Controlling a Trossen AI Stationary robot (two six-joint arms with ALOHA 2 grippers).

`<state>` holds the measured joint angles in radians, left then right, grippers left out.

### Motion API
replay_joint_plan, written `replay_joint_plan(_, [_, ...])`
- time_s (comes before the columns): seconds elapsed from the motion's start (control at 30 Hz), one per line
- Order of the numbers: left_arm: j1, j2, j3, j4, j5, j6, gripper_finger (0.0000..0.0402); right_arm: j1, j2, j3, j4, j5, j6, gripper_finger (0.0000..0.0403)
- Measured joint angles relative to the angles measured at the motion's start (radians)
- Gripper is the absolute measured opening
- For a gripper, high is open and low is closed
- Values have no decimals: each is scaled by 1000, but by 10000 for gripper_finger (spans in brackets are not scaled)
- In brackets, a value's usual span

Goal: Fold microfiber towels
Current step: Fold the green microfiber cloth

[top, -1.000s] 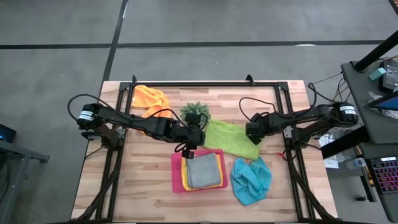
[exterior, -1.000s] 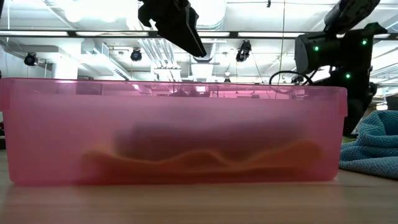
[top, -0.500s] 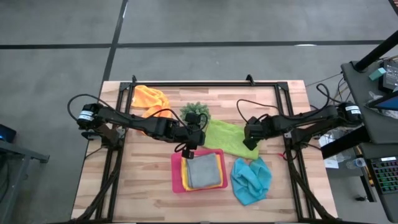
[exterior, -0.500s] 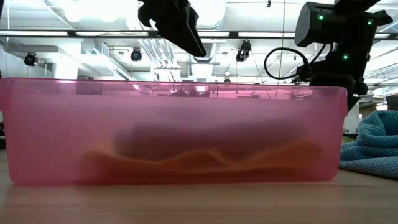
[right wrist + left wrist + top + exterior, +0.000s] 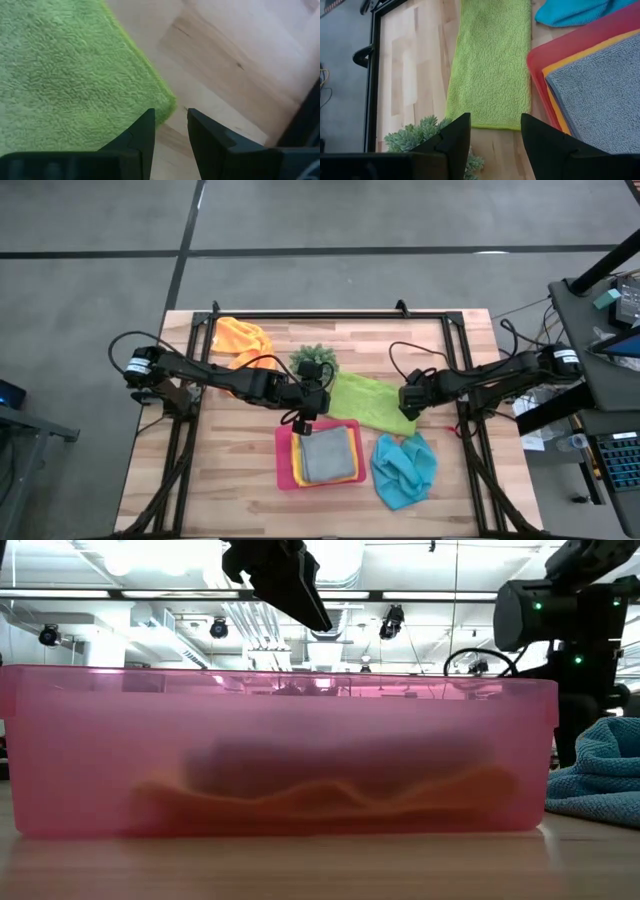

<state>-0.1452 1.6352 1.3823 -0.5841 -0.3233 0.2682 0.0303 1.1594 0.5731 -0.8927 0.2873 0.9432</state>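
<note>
The lime green towel (image 5: pixel 368 402) lies flat on the table between the two arms. My right gripper (image 5: pixel 408 404) is open, pointing steeply down, and its fingers (image 5: pixel 142 131) straddle that towel's right corner (image 5: pixel 167 106). My left gripper (image 5: pixel 300 418) hangs open and empty above the gap between the pink tray (image 5: pixel 284 465) and the plant, high up in the low view (image 5: pixel 285 575). A grey towel (image 5: pixel 325 453) lies in the tray on a yellow one (image 5: pixel 297 467). The blue towel (image 5: pixel 403 468) is bunched right of the tray. The orange towel (image 5: pixel 242 338) lies crumpled at the far left. My right gripper comes steeply from above at the lime green towel's right corner (image 5: pixel 161 102), one finger on each side of it. Whether the fingertips touch the cloth I cannot tell; the towel lies flat on the table.
A small spiky green plant (image 5: pixel 315 360) stands just beyond my left gripper, at the lime towel's far-left end. Black frame rails (image 5: pixel 330 315) run along the table's far, left and right sides. Bare wood (image 5: pixel 230 470) shows left of the tray.
My right gripper has swung toward the table's near edge and sunk a little, turning as it went, and now stands over the lime green towel's right corner. The towels have not moved.
</note>
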Motion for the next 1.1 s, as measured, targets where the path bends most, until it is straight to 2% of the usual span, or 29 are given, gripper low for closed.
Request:
replay_joint_plan(0.13, [0,0,0,1,0,0,159,0,-19,30,-2,-6,7,107])
replay_joint_plan(0.23, [0,0,0,0,0,0,159,0,-43,50,-16,-62,21,118])
replay_joint_plan(0.33, [1,0,0,0,0,-1,159,7,-86,53,-23,-136,64,141])
replay_joint_plan(0.43, [-1,0,-5,0,-5,-2,159,43,-135,53,-23,-167,131,173])
replay_joint_plan(0.6, [-6,0,-31,0,-56,-1,159,124,-211,41,8,-164,315,227])
replay_joint_plan(0.77, [-8,-1,-66,-2,-79,-1,159,195,-230,-4,77,-164,456,265])
replay_joint_plan(1.1, [-28,-41,-77,-11,-86,-1,159,230,-199,-147,255,-143,586,295])
